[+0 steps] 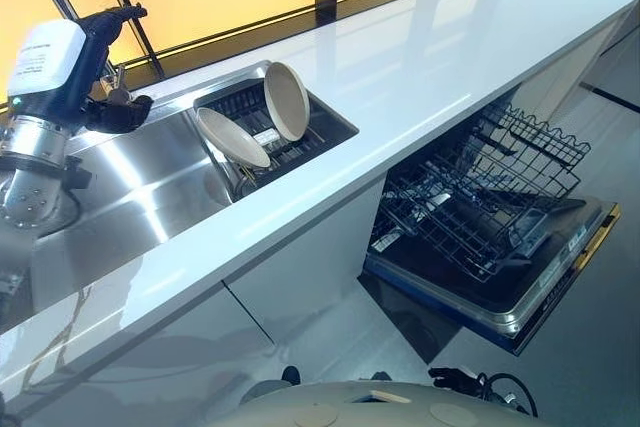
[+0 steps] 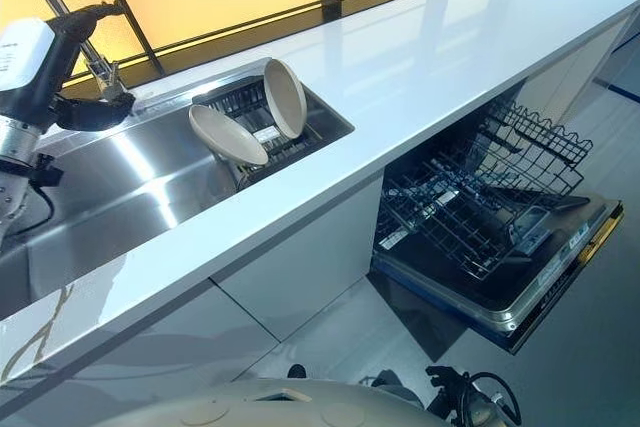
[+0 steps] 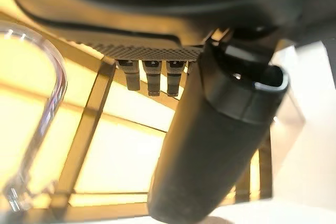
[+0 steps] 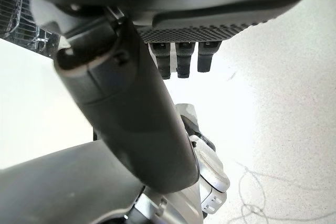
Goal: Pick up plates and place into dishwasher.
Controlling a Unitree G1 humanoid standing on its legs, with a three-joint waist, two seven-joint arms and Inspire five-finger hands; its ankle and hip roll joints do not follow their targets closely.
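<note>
Two round cream-coloured plates here, both in the black slotted drying rack (image 1: 300,142) sunk into the white countertop (image 1: 450,57) beside the stainless steel sink (image 1: 140,187). One plate (image 1: 287,99) stands nearly upright at the rack's far side, the other plate (image 1: 231,137) leans low towards the sink, its lower edge hidden among the rack's slots. One dishwasher, its dark door (image 1: 520,277) dropped open, and one empty wire rack (image 1: 480,197) pulled out over it; the door's near corner is inside the frame. The left hand (image 1: 110,67) hovers above the sink by the chrome tap (image 2: 60,7), fingers (image 3: 152,77) relaxed and straight, holding nothing. The right hand (image 4: 178,30) hangs low over the pale floor (image 4: 294,108), fingers loose, empty too.
</note>
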